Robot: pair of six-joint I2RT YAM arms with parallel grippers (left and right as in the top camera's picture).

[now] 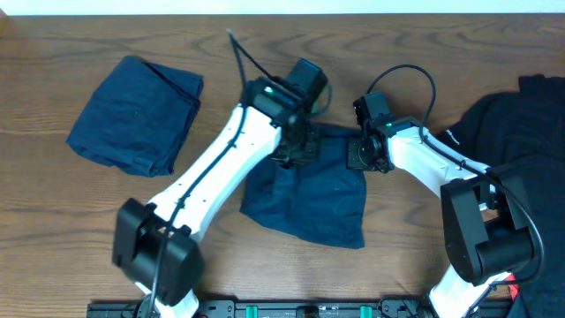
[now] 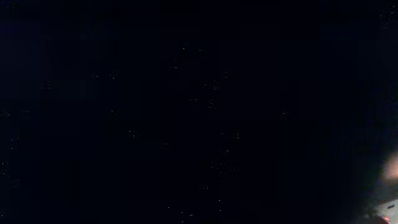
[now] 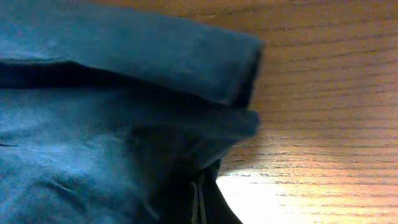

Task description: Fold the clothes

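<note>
overhead: my left gripper [image 1: 296, 150] is raised, almost shut, over the shorts [image 1: 309, 203] at their top edge; my right gripper [image 1: 360, 155] is pinching shut on their right corner (folded shorts [image 1: 137, 115] are lying far left on the wooden table [image 1: 53, 203]) | left wrist: showing only blackness | right wrist: the shorts' doubled hem is crowding my closed fingertips, with wood beyond.

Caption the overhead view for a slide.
Left arm and right arm meet over blue shorts; folded pair at left, dark heap at right.

Brown wood-grain table [image 1: 53, 203] fills the overhead view, grain running left-right (right wrist view shows the same grain, w/ a bright glare patch [image 3: 261, 199] on it). White strip [image 1: 282, 5] along top edge; black rail [image 1: 229, 309] w/ green bits at bottom edge.
</note>
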